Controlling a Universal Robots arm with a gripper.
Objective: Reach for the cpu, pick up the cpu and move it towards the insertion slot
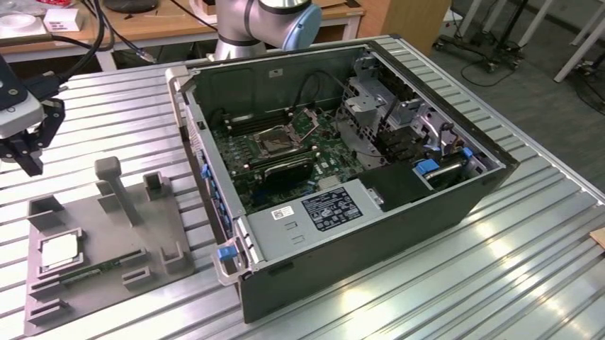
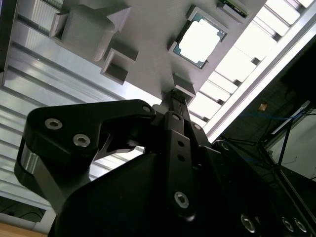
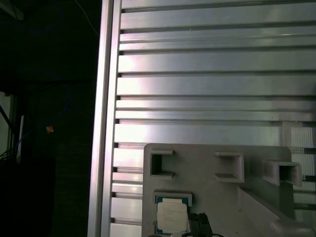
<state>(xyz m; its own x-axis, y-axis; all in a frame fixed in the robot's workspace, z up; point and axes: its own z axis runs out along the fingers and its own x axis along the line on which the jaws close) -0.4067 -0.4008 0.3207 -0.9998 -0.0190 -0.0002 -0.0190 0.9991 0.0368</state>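
Observation:
The cpu (image 1: 59, 251) is a small silvery square chip lying flat in a recess of the grey tray (image 1: 142, 234) at the exterior view's left. It also appears in both wrist views, cpu (image 2: 200, 39) and cpu (image 3: 172, 217). My gripper (image 1: 28, 159) hangs above the table beyond the tray, well apart from the chip, holding nothing. In the second wrist view the gripper (image 2: 174, 95) has its black fingers pressed together, pointing toward the tray. The insertion slot (image 1: 280, 143) is a metal-framed square socket on the green board inside the open computer case (image 1: 397, 212).
A green memory stick (image 1: 95, 270) lies on the tray near the cpu. Upright grey posts (image 1: 112, 185) rise from the tray. The case walls surround the board. The ribbed metal table (image 1: 529, 269) stretches around both; its edge (image 3: 104, 123) drops off near the tray.

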